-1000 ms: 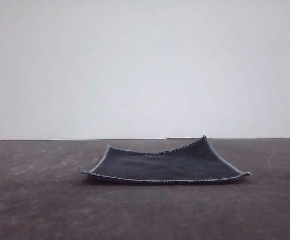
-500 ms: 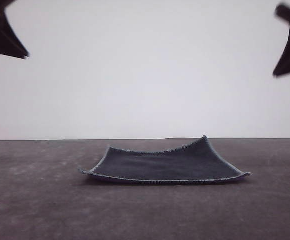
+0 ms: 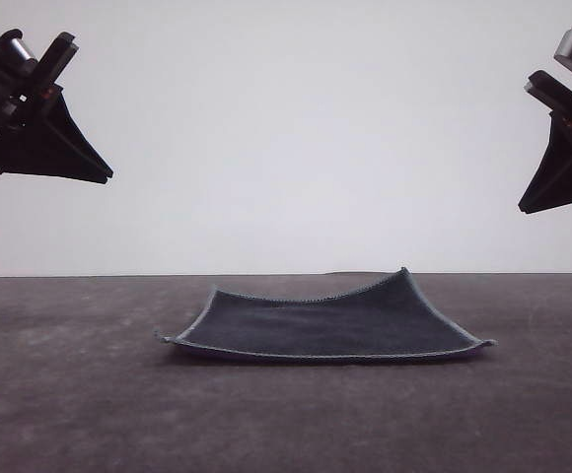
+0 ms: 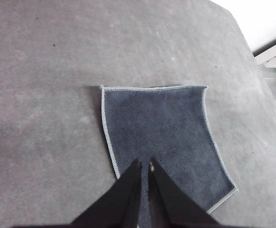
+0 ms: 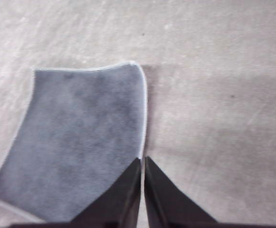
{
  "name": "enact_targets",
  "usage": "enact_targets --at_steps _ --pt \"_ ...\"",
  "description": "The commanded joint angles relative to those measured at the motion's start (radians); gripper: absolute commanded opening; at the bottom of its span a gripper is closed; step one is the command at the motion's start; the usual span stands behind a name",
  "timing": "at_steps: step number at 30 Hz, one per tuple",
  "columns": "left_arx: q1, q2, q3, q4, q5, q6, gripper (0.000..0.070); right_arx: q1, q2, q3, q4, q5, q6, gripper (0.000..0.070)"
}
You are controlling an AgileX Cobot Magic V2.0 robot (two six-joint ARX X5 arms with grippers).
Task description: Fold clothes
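Front: left gripper [image 3: 94,172] and right gripper [image 3: 528,205] high above, either side of the flat cloth [image 3: 325,325], approach step; left wrist: jaws nearly closed over its edge; right wrist: likewise; next, opening, descending to near corners.

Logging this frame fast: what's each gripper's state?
Left gripper: shut, empty, above the cloth.
Right gripper: shut, empty, also above it.
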Motion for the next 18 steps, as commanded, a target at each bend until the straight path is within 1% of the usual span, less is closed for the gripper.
enact_targets --at_steps 1,2,3,4,5,6,7,8,9,10,13,16,18 --pt "-0.002 0.011 0.020 0.008 0.005 0.023 0.0019 0.002 0.010 0.017 0.009 -0.007 -0.015 0.0032" --pt "-0.002 0.011 0.020 0.008 0.005 0.023 0.0027 0.002 0.010 0.017 0.009 -0.008 -0.016 0.0074" --pt "-0.002 0.011 0.020 0.006 0.005 0.023 0.0037 0.002 0.010 0.017 0.009 -0.009 -0.017 0.0141" --pt "-0.002 0.011 0.020 0.002 0.006 0.022 0.0055 0.002 0.010 0.017 0.008 -0.012 -0.019 0.0229" --pt "-0.002 0.011 0.020 -0.004 0.007 0.023 0.0106 0.002 0.010 0.017 0.007 -0.018 -0.019 0.0322" --pt "-0.002 0.011 0.020 -0.013 0.008 0.023 0.0176 0.002 0.010 0.017 0.006 -0.026 -0.019 0.0421" --pt "-0.002 0.011 0.020 -0.025 0.009 0.022 0.0264 0.002 0.010 0.017 0.005 -0.035 -0.019 0.0524" --pt "-0.002 0.011 0.020 -0.036 0.008 0.023 0.0330 0.003 0.010 0.017 0.007 -0.039 -0.019 0.0576" --pt "-0.002 0.012 0.020 -0.042 0.008 0.023 0.0362 0.003 0.010 0.017 0.008 -0.041 -0.020 0.0602" --pt "-0.002 0.012 0.020 -0.045 0.008 0.023 0.0365 0.003 0.010 0.017 0.009 -0.041 -0.024 0.0606" --pt "-0.002 0.012 0.020 -0.044 0.008 0.015 0.0360 0.004 0.010 0.017 0.010 -0.041 -0.031 0.0605" --pt "-0.007 0.012 0.020 -0.043 0.008 -0.055 0.0360 0.004 0.010 0.017 -0.003 -0.044 -0.017 0.0605" --pt "-0.018 0.012 0.020 -0.038 0.008 -0.051 0.0359 0.008 0.010 0.017 0.003 -0.059 -0.013 0.0605"
